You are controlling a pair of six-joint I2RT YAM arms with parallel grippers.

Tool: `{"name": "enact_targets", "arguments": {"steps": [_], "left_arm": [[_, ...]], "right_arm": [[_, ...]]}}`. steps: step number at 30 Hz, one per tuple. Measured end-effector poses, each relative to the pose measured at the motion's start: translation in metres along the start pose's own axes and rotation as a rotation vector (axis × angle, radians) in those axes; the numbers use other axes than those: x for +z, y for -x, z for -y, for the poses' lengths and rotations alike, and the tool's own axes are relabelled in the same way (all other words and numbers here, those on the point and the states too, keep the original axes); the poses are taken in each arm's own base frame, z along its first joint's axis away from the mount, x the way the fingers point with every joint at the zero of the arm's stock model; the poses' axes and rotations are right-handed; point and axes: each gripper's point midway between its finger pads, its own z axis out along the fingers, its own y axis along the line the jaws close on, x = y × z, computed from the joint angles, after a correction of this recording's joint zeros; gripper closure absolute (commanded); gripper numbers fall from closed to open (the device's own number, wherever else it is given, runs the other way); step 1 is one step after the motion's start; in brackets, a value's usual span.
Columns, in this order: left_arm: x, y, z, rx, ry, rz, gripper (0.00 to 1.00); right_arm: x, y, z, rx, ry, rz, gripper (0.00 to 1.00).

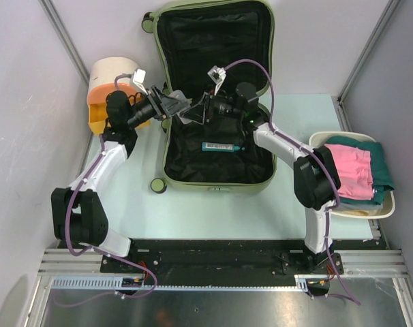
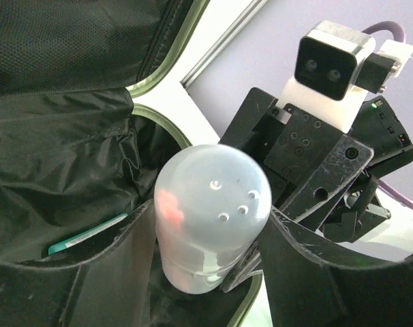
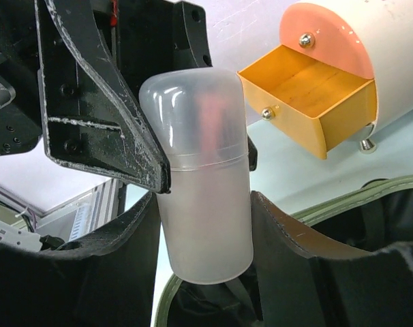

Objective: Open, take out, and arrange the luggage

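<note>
Luggage (image 1: 213, 184) on table toward 12 o'clock, lid open: opening step done. Pink and green clothes in white basin (image 1: 390, 204) at 3 o'clock, probably unpacked items. Frosted container (image 3: 203, 184) held above luggage. Right tool (image 3: 203, 204) clenched on its body. Left tool (image 2: 210, 225) flanks domed end; firm clamp cannot tell. Left to do: place container, maybe in drum drawer (image 1: 97, 117) at 10 o'clock; remove teal-edged item (image 1: 218, 146) from lining.

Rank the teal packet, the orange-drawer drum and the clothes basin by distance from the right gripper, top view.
From the right gripper:
1. Teal packet, just on its near side, inside the suitcase.
2. Drum, off to the left, beside the suitcase.
3. Basin, far off to the right.
</note>
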Motion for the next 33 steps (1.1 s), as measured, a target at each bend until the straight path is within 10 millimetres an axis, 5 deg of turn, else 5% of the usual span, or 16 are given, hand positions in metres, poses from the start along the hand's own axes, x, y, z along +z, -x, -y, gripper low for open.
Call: {"name": "enact_targets", "arguments": {"steps": [3, 7, 10, 16, 21, 27, 28, 33], "left_arm": [[-0.001, 0.003, 0.000, 0.007, 0.008, 0.013, 0.57], [-0.001, 0.004, -0.002, 0.016, 0.013, 0.017, 0.80], [-0.007, 0.005, -0.009, 0.077, 0.037, 0.007, 0.89], [-0.044, 0.057, -0.063, 0.416, 0.320, -0.001, 0.83], [-0.070, 0.095, -0.084, 0.782, 0.566, -0.076, 0.71], [-0.096, 0.096, -0.141, 1.062, 0.802, -0.335, 0.72], [-0.104, 0.085, -0.175, 1.115, 0.868, -0.478, 0.72], [-0.108, 0.087, -0.204, 1.199, 0.914, -0.620, 0.69]], "right_arm": [[0.003, -0.003, -0.001, 0.009, 0.005, 0.001, 0.91], [0.003, -0.002, 0.000, 0.015, 0.001, 0.006, 0.31], [0.000, -0.005, 0.004, 0.020, -0.008, -0.007, 0.13], [-0.032, -0.010, 0.047, -0.016, -0.131, -0.044, 0.10], [-0.071, -0.008, 0.087, -0.052, -0.256, -0.074, 0.10], [-0.087, -0.007, 0.096, -0.080, -0.295, -0.097, 0.10], [-0.086, -0.006, 0.093, -0.097, -0.291, -0.102, 0.10], [-0.087, -0.010, 0.091, -0.103, -0.289, -0.112, 0.10]]}}
